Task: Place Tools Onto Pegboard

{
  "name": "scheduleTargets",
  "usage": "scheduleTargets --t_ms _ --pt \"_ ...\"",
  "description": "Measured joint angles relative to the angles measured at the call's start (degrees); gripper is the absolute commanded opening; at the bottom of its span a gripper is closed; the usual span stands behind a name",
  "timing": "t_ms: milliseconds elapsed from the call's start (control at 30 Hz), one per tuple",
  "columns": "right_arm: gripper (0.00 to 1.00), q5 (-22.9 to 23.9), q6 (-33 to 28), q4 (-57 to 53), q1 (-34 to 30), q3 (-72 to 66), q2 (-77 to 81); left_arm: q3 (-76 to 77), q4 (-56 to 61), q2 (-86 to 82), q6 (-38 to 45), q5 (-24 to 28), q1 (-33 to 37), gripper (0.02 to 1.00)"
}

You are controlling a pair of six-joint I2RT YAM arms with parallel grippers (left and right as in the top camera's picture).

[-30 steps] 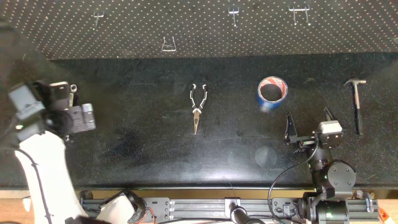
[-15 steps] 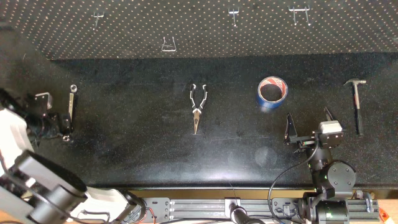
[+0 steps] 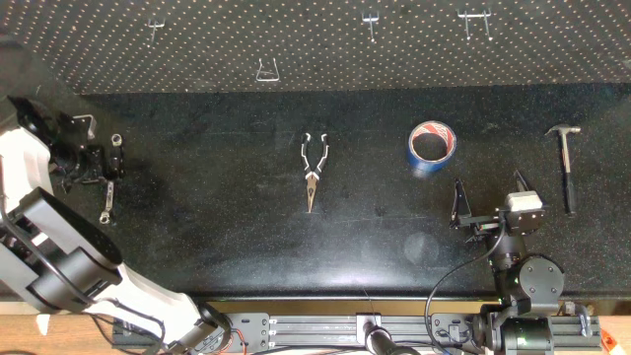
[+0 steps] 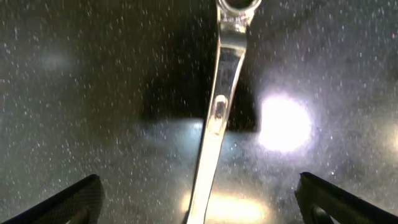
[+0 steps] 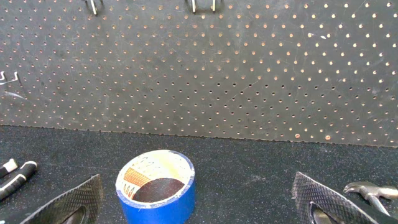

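my wrench (image 4: 217,118): ring end clipped at left wrist view's edge, other end runs off the opposite edge | my hammer (image 5: 371,190): handle cut off, right wrist view | my pliers (image 5: 13,170): nose cut off there too

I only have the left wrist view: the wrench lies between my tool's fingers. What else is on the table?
Observer: Pliers, a blue tape roll and a hammer, all to the right of the wrench in the top view.
Operator: Where is the right tool?
Observer: The right tool sits open near its base, facing the tape roll.
Operator: Any free hooks?
Observer: Yes, the hooks on the pegboard hang bare.
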Motion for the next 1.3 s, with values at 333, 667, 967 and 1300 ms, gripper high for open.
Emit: scheduleTargets --t_ms 333,667,967,1300 --pt "0.993 0.0 0.0 0.0 0.0 0.0 0.0 1.8 0.5 4.9 -0.6 -0.6 -2.1 0.998" --pt "0.993 0.0 0.0 0.0 0.0 0.0 0.0 2.3 2.0 6.2 -0.5 -2.2 -3.2 0.996" --pt "0.991 0.0 0.0 0.0 0.0 0.0 0.0 2.3 1.9 6.2 -0.5 -2.6 -3.2 0.996" --pt "0.991 0.0 0.0 0.0 0.0 0.0 0.0 2.4 1.9 6.8 -0.5 -2.4 -3.2 0.998"
